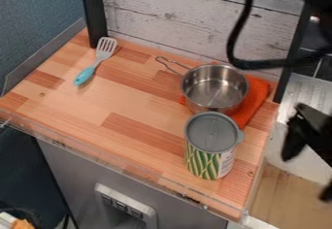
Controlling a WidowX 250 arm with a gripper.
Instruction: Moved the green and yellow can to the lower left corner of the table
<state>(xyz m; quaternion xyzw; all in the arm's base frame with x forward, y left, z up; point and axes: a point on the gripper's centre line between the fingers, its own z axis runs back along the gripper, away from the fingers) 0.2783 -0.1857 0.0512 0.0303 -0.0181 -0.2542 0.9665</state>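
At the right edge of the camera view is my black gripper (303,132), partly cut off by the frame. It is to the right of the table, beyond its right edge and apart from the can. The green and yellow can (206,162) stands upright on the lower right part of the wooden table (123,135), with a grey lid on top and a white label on its right side.
Just behind the can, a metal pot (215,88) sits partly on an orange cloth (257,97), its handle pointing to the upper left. A spatula (94,64) with a light blue handle lies at the upper left. Black posts flank the table's back panel.
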